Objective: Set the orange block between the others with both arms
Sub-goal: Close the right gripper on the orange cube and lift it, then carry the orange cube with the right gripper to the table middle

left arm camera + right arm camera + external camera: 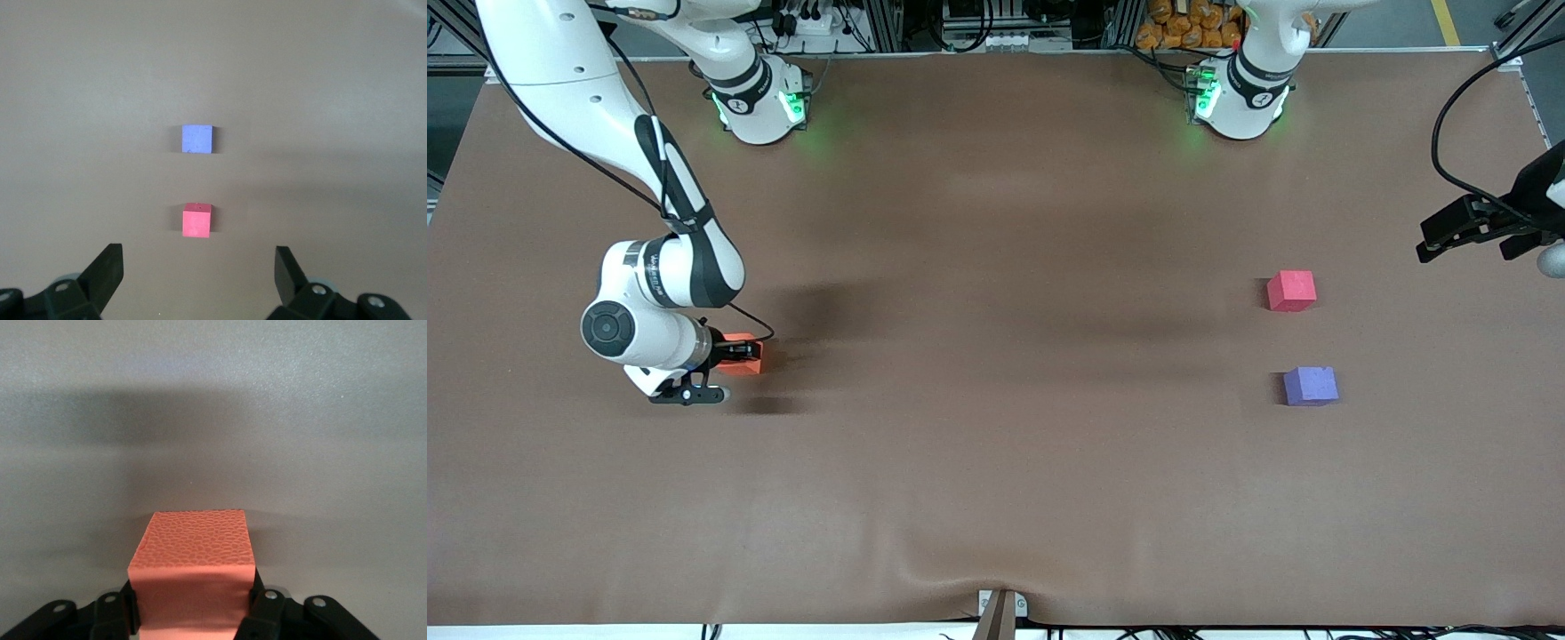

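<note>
**A:** So where's the orange block (745, 354) sitting? Can't spot it straight away.

**B:** Down at the right arm's end of the table (996, 498), roughly mid-depth between the base edge and the camera edge. The right gripper (193, 613) is low over the surface there, and its two black fingers (261, 610) are pressed against opposite sides of the cube. The right wrist view shows the pebbly orange top poking out between them, so the jaws are closed onto the block. It looks like it's resting on the brown cover, not lifted.

**A:** And the other two cubes?

**B:** Way over at the left arm's end, well apart from the orange one. The pinkish-red cube (1291, 291) is farther from the front camera, the purple-blue cube (1311, 386) nearer to it, with a bare gap between them.

**A:** Left arm doing anything?

**B:** It's waiting. The left gripper (199, 280) hangs up in the air at that end's edge of the table, fingers spread wide with nothing between them, its camera looking at both cubes.
</note>
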You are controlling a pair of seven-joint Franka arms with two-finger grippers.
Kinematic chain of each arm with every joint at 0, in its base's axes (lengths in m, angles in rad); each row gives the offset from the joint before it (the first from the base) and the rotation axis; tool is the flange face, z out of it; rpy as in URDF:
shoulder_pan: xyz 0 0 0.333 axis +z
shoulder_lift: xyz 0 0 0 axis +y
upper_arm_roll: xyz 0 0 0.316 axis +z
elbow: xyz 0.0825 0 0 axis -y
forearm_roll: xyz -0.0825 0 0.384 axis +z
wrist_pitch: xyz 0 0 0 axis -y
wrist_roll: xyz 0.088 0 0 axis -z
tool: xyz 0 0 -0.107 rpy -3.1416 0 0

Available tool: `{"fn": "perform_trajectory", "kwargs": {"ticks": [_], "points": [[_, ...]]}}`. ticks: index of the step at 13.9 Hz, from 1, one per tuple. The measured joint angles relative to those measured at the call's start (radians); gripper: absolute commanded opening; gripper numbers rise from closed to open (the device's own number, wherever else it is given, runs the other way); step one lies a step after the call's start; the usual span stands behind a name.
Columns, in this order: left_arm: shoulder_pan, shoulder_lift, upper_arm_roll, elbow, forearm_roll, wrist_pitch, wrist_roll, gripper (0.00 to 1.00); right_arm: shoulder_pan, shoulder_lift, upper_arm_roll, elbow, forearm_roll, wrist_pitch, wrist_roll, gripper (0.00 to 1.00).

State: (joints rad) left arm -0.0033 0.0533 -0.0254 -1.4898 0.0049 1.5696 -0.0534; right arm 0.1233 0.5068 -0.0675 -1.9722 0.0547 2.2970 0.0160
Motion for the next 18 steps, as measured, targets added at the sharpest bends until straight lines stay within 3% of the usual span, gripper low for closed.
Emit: {"fn": "perform_trajectory", "kwargs": {"ticks": [4,8,11,18], "points": [[-0.001,0.000,-0.005,0.000,0.000,0.000,0.000,1.00,0.003,-0.003,0.012,0.028,0.000,-0.026,0.000,0.00],[-0.001,0.002,-0.005,-0.002,0.000,0.000,0.000,1.00,0.062,-0.012,0.034,0.216,0.051,-0.182,0.014,0.00],[-0.001,0.002,-0.005,-0.002,0.000,0.000,0.000,1.00,0.157,-0.005,0.038,0.310,0.080,-0.221,0.122,0.00],[0.000,0.007,-0.005,-0.004,0.000,-0.001,0.000,1.00,0.413,0.184,0.041,0.501,0.101,-0.211,0.433,0.00]]}}
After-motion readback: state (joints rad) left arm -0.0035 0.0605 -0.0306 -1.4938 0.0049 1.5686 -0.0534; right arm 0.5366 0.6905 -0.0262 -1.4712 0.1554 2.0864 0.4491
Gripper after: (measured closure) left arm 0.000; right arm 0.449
